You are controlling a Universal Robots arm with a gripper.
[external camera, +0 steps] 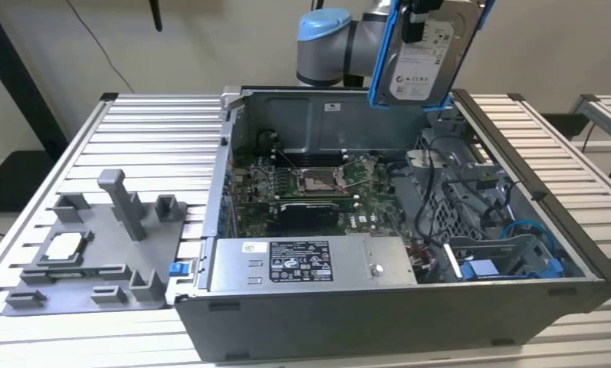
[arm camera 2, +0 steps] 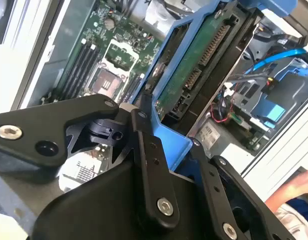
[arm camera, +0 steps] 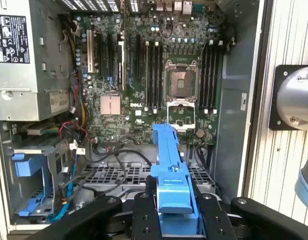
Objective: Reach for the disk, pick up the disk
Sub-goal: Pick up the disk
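Disk with blue bracket held upright, lifted clear above open computer case, near rear wall in exterior view. Gripper fingers closed on bracket edge; hold appears firm. Motherboard lies below.

Risk: grip on thin plastic edge only; slip or swing could drop disk onto motherboard or snag cables. Contact faces hidden behind bracket. Person's hand at second wrist view's edge, partly cut off.
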